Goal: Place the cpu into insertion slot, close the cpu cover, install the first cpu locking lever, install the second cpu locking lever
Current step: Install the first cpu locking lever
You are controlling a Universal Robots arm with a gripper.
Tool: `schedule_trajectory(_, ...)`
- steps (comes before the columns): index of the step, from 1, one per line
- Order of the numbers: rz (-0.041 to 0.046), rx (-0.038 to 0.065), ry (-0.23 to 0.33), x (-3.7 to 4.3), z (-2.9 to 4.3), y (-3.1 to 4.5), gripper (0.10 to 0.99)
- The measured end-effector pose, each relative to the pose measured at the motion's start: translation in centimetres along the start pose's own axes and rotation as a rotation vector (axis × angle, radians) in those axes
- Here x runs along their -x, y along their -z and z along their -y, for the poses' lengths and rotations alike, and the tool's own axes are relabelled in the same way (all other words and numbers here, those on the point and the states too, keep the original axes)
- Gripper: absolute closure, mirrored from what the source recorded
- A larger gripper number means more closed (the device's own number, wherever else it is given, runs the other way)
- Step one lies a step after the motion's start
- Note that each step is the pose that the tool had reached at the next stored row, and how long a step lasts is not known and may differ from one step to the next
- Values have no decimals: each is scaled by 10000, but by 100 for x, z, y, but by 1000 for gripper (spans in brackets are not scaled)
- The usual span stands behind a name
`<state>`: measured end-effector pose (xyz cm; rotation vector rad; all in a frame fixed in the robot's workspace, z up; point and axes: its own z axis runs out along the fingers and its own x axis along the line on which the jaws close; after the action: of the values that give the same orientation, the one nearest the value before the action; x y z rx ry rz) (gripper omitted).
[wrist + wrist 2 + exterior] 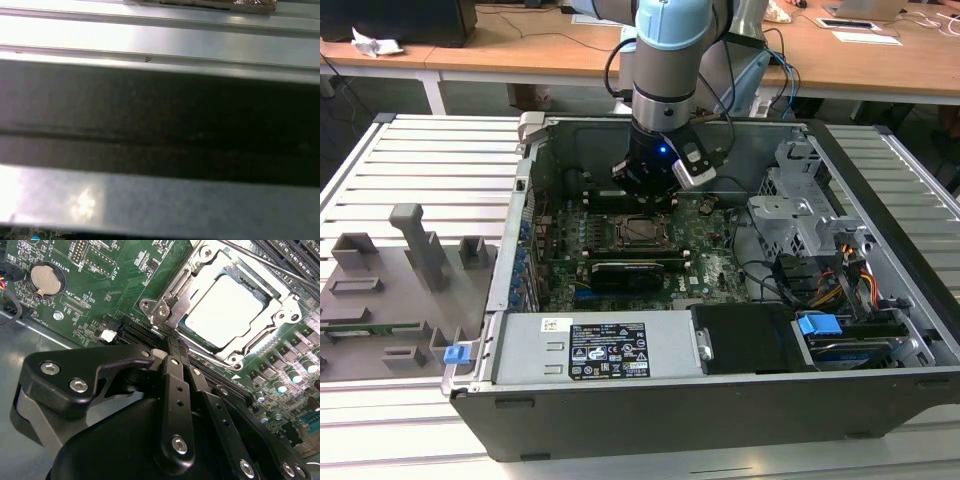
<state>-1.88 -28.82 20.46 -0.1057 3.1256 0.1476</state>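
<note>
Gripper (pixel 167 347) sits low inside the open computer case (pixel 880 300), in the upper middle of the exterior view, just above the green motherboard (pixel 125 280). In the second wrist view its dark fingers (pixel 172 362) look pressed close together, with nothing pinched between them. Their tips are right beside the lower left corner of the cpu cover (pixel 172 297).

I think a good part of the job is done. The cpu (pixel 225 310) lies flat in the insertion slot (pixel 642 230), in the upper right of the second wrist view. The cover seems to be down around the chip, with the shiny top showing through its window. A thin metal lever (pixel 280 267) runs along the upper edge of the socket. I cannot tell if either lever is hooked shut yet, so that part may still be left
</note>
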Motion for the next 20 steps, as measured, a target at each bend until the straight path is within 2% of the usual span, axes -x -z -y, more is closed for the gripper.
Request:
schedule_trajectory(10,-9,-133,1,0,0,-8,976)
schedule_trajectory(20,-7,-135,1,1,-2,9,976)
